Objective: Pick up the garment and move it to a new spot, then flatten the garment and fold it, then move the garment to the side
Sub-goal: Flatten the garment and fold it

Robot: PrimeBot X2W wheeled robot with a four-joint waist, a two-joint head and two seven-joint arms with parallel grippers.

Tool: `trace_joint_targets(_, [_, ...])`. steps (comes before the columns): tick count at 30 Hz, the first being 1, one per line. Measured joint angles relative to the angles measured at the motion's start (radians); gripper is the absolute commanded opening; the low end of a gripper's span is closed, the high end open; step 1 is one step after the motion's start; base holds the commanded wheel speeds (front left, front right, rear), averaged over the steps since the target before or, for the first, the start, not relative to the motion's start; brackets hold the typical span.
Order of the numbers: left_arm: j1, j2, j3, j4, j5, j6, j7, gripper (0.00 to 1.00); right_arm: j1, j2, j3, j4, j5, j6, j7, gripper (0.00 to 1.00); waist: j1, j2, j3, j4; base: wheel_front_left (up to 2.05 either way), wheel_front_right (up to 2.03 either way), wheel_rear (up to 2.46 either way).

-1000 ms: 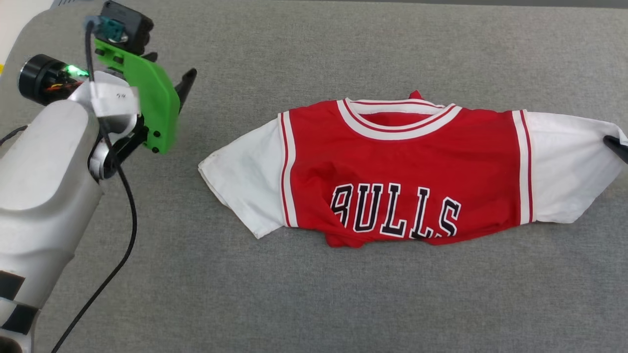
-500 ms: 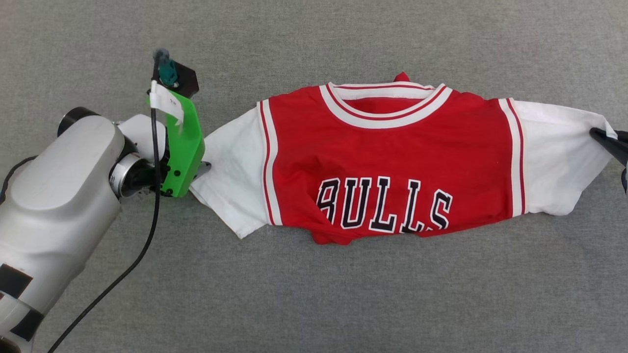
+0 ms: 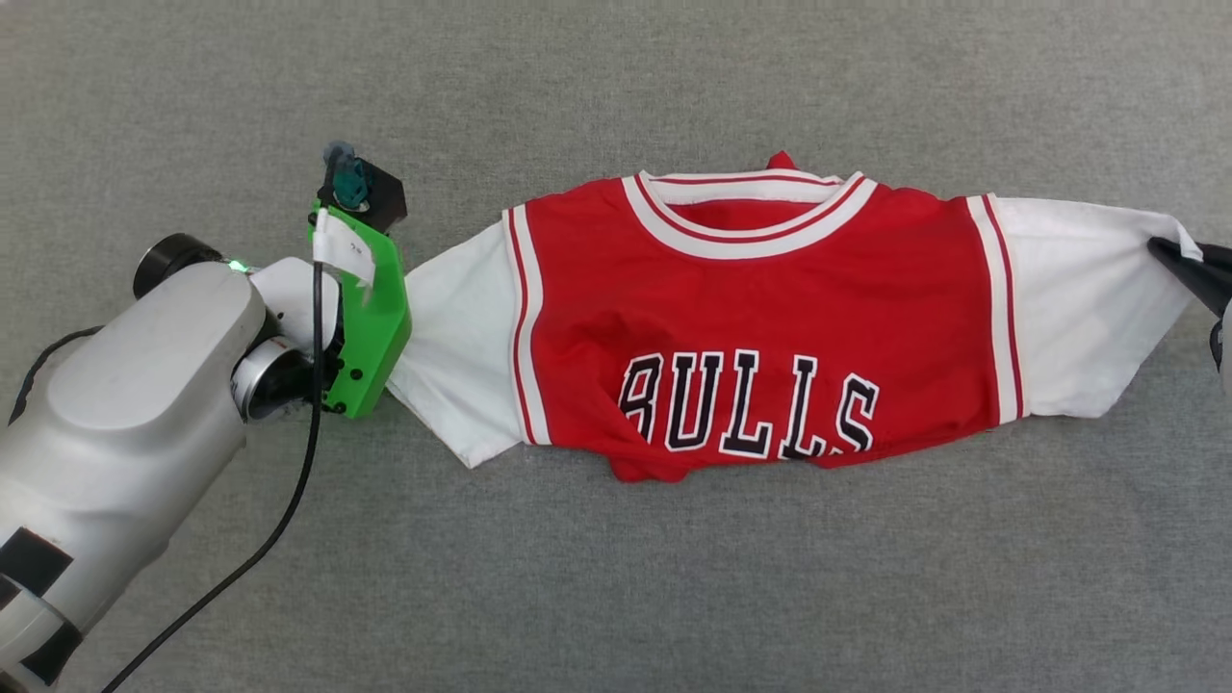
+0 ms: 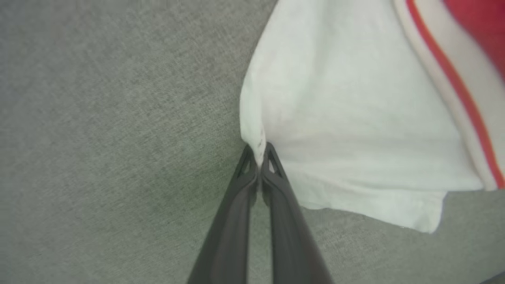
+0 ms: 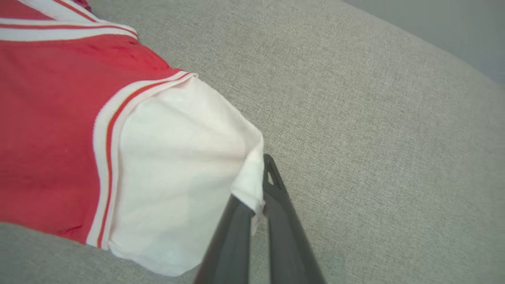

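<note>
The garment, a red jersey T-shirt with white sleeves and black "BULLS" lettering, lies spread sideways on the grey cloth surface, its lower half folded under. My left gripper is shut on the hem of the garment's white left sleeve; in the head view its fingers are hidden behind the green wrist mount. At the far right, my right gripper is shut on the hem of the right sleeve, with its dark fingers showing at the head view's right edge.
The grey cloth surface stretches around the garment on all sides. A black cable hangs from my left wrist down across the lower left. The surface's far edge shows in the right wrist view.
My left gripper came down from the upper left to the left sleeve's hem and shut on it. The head camera has shifted too. The right gripper kept its hold on the right sleeve.
</note>
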Motion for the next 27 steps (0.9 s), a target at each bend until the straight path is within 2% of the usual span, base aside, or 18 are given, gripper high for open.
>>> trace_joint_targets(5, [-0.003, 0.022, -0.004, -0.011, 0.02, 0.0, -0.163, 0.0, -0.009, 0.006, -0.008, 0.016, 0.001, 0.0, -0.065, 0.0, 0.0, 0.0, -0.048, 0.012, 0.0, 0.0, 0.0])
trace_joint_targets(6, [-0.012, 0.033, 0.018, -0.038, 0.024, 0.0, -0.264, 0.0, -0.013, 0.008, -0.018, 0.017, 0.002, 0.0, -0.109, 0.0, 0.0, 0.0, -0.082, 0.021, 0.0, 0.0, 0.0])
trace_joint_targets(11, [-0.051, 0.056, 0.062, -0.098, 0.079, 0.013, -0.405, 0.0, -0.029, 0.01, -0.048, 0.012, 0.006, 0.0, -0.176, 0.0, 0.0, 0.0, -0.137, 0.035, 0.0, 0.0, 0.0])
trace_joint_targets(18, [-0.106, 0.063, 0.105, -0.211, 0.135, 0.071, -0.5, 0.0, -0.062, 0.0, -0.099, -0.015, 0.006, 0.0, -0.212, 0.0, 0.0, 0.0, -0.203, 0.049, 0.0, 0.0, 0.0])
trace_joint_targets(27, [-0.245, 0.057, 0.145, -0.278, 0.185, 0.098, -0.509, 0.0, -0.205, -0.01, -0.17, -0.069, -0.044, 0.0, -0.184, 0.0, 0.0, 0.0, -0.216, 0.046, 0.0, 0.0, 0.0])
